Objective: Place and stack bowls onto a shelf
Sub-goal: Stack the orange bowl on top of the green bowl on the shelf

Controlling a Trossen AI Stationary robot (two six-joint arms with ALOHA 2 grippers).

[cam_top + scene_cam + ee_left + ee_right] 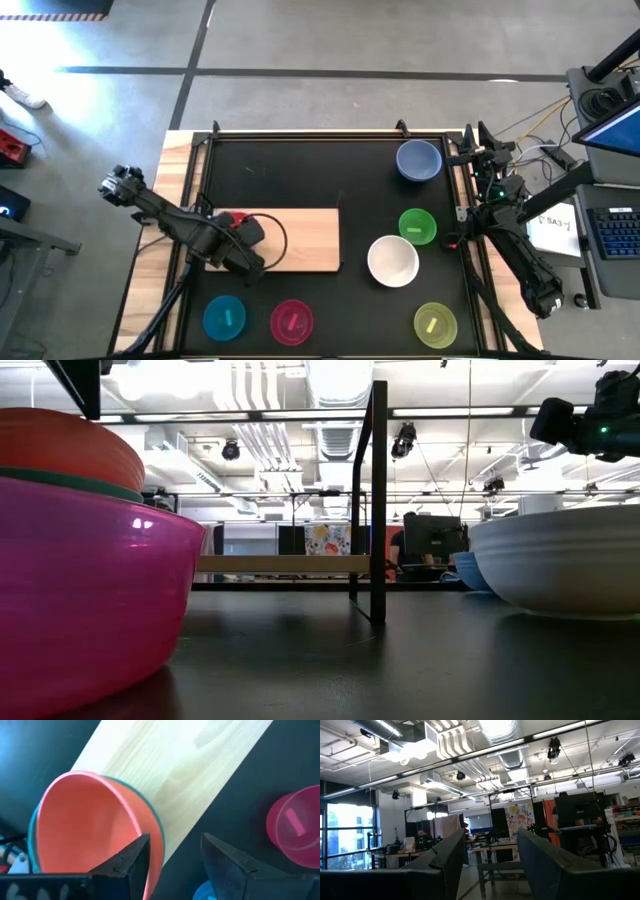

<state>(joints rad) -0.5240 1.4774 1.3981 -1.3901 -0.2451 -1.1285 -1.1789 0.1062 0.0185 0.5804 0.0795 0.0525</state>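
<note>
Black worktop carries everything. Light wooden shelf lies flat left of centre.

Left arm reaches over the shelf's left end; left pincer is spread apart, 1 finger inside the red bowl at its rim, the other outside, not clamped. Red bowl sits nested in a dark green bowl, only a teal-looking edge of which shows, on the shelf's left end.

Right arm waits at the worktop's right edge, off the bowls; right pincer is spread and empty, pointed out at the room.

Loose bowls on the worktop, none stacked:
- white bowl, right of the shelf
- blue bowl, far right corner
- green bowl, just beside the white one
- yellow-green bowl, near right
- cyan bowl and magenta bowl, near edge below the shelf
</note>
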